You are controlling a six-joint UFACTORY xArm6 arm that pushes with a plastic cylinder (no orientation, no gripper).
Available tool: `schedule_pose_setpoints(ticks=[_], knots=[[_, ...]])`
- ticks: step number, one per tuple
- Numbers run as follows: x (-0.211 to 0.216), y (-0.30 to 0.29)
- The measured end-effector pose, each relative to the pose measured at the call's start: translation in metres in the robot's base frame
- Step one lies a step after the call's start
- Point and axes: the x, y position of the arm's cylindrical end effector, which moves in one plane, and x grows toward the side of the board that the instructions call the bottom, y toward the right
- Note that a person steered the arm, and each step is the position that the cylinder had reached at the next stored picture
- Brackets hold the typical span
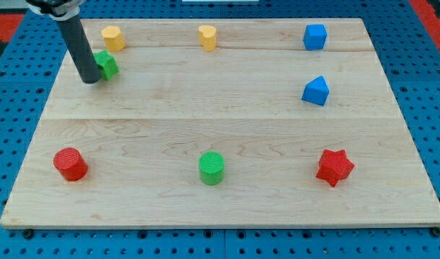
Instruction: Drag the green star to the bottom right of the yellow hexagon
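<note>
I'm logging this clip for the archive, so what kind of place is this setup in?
Probably a robotics lab bench. A wooden board rests on a blue perforated base, small coloured blocks such as the green star lie spread over it, and my tip touches that star's left side.

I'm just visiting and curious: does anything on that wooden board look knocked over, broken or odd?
Nothing stands out. All eight blocks sit flat and whole on the board. My tip rests against the green star, on its left.

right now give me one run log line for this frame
my tip touching green star from view's left | yellow hexagon just above | drag unfinished
</note>
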Motion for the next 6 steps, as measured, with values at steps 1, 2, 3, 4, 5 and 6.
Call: schedule_pose_setpoints(ticks=[1,2,3,4,5,6], knots=[[0.000,0.000],[-0.002,0.000],[-0.020,0.000],[-0.032,0.000],[-0.032,0.000],[-0.033,0.002]])
